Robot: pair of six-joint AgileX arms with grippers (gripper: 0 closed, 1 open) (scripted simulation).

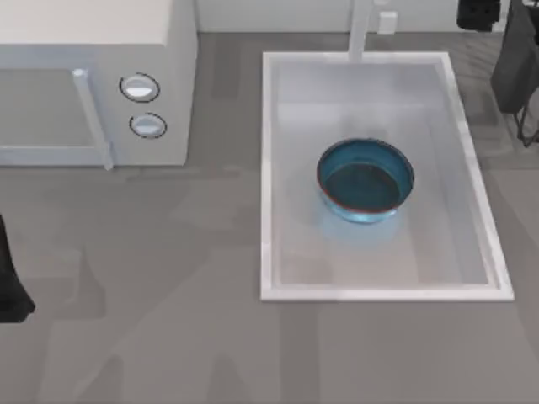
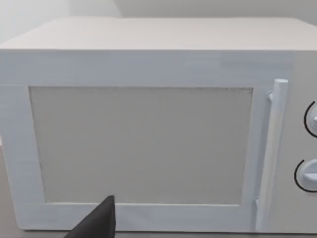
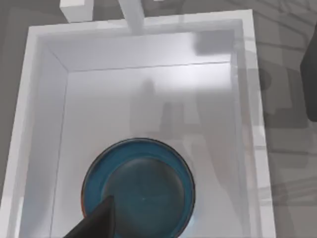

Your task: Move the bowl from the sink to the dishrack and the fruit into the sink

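The right hand (image 3: 96, 223) hangs above the sink (image 1: 268, 168), looking down into it, with one dark finger (image 3: 99, 220) poking into its wrist view over the near edge of the bowl (image 3: 138, 191); whether that hand is open or closed I cannot tell, but it appears to have hold of nothing, since the bowl (image 1: 365, 180) sits flat on the floor of the basin, about in the middle and clear of the walls; to my eye the arm is poised there because lifting the bowl out is the first job. The left hand (image 2: 96, 223) is parked low at the table's left side, its camera facing the door of the microwave (image 1: 93, 84), again with just one dark fingertip (image 2: 101, 218) visible and its opening impossible to judge. The faucet (image 1: 360, 29) rises from the sink's far rim; thin dark wires at the table's far right look like part of the dishrack (image 1: 529, 126), a short carry from the bowl.
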